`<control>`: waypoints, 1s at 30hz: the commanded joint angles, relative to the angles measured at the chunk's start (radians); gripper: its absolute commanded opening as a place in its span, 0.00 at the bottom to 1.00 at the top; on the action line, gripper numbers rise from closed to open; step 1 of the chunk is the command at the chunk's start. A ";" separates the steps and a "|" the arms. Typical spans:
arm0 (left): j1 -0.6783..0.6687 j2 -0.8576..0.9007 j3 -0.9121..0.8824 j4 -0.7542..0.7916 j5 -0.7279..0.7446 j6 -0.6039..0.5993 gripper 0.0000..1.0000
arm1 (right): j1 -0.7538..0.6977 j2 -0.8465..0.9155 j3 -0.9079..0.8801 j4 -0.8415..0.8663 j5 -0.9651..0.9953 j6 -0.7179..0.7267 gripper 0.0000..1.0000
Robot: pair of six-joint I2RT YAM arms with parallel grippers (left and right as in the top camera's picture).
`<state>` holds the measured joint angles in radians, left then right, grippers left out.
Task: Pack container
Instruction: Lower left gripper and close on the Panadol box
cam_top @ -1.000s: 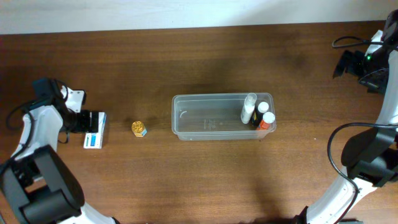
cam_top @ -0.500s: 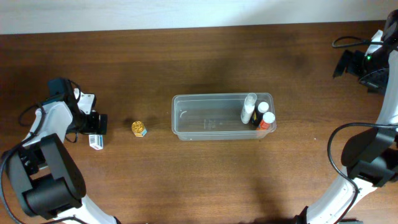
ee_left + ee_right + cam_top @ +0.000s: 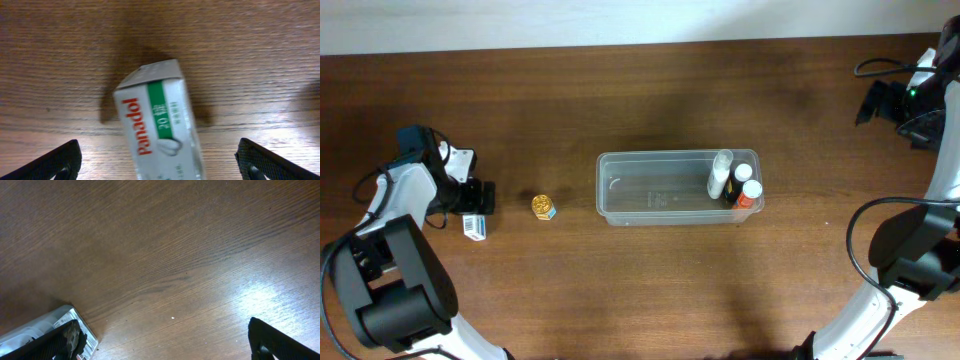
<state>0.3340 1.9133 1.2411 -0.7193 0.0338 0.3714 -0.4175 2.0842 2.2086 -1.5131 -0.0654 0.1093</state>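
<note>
your left tool (image 3: 160,162) stands open astride the panadol box (image 3: 152,115); it looks light, crushable card, so pinch its long flat sides gently.

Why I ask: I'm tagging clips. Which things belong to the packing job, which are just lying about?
Job: container, bottles inside it, Panadol box, small gold jar, left gripper open over the box.
Lying about: nothing visible.

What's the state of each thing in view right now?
container, open-topped, bottles at its right end.
Panadol box, on the table, between the left pincer's fingers, ungripped.
small gold object, on the table, outside the container.
left pincer, open.
right pincer, open, empty.
</note>
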 commanded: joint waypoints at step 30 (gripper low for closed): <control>0.000 0.017 0.014 -0.019 0.049 -0.046 0.21 | 0.002 -0.017 0.017 0.002 -0.002 0.012 0.98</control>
<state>0.3340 1.9133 1.2411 -0.7345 0.0719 0.3355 -0.4175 2.0842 2.2086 -1.5131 -0.0654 0.1097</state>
